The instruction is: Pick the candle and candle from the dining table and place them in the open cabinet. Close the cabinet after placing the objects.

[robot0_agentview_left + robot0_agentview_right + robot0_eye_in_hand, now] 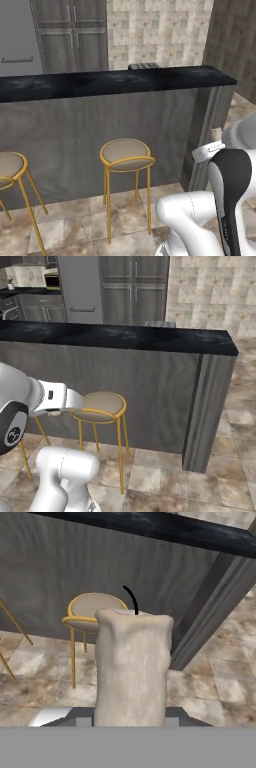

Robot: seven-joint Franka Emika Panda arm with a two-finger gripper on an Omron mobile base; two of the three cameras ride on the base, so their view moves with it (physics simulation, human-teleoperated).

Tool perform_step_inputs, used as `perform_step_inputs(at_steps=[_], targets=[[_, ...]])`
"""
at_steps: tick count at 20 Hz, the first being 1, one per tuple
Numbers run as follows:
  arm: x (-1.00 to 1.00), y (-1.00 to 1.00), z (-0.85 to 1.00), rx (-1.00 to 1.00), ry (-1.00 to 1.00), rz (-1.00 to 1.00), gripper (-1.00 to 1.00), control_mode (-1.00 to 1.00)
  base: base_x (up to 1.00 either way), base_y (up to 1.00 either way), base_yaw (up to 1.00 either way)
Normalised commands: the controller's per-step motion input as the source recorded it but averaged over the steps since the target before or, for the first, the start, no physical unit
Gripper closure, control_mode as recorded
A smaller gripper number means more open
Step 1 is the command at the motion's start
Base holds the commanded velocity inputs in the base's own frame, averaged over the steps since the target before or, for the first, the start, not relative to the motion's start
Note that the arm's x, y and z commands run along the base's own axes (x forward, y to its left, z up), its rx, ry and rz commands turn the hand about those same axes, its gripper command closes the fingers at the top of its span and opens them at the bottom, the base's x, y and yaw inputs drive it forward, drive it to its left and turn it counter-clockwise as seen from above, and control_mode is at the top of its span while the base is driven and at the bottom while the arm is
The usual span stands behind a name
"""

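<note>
A cream lumpy candle with a curved black wick stands upright close in front of the hand camera. My gripper is shut on its base, and the fingers are mostly hidden behind it. In the left base view the candle's top peeks out just above the white hand, low beside the table's right end. The dining table with its black marbled top runs across ahead of me, and its edge sits high in the hand view. The open cabinet is out of view.
Round-seated yellow-legged stools stand against the table's grey front panel. A grey end panel closes the table's right end. Tall grey panelled doors stand shut behind. Tiled floor lies open to the right.
</note>
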Motion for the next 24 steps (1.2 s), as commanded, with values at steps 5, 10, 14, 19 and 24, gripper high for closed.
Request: perform_step_inputs(at_steps=[5,10,14,19,24], targets=[[0.00,0.00,0.00,0.00,0.00,0.00,1.00,1.00,0.08,-0.58,-0.09],[0.00,0.00,0.00,0.00,0.00,0.00,1.00,1.00,0.22,-0.58,-0.06],[0.00,0.00,0.00,0.00,0.00,0.00,1.00,1.00,0.26,-0.57,-0.02],[0.00,0.00,0.00,0.00,0.00,0.00,1.00,1.00,0.33,-0.56,0.00],[0.00,0.00,0.00,0.00,0.00,0.00,1.00,1.00,0.46,-0.56,0.00]])
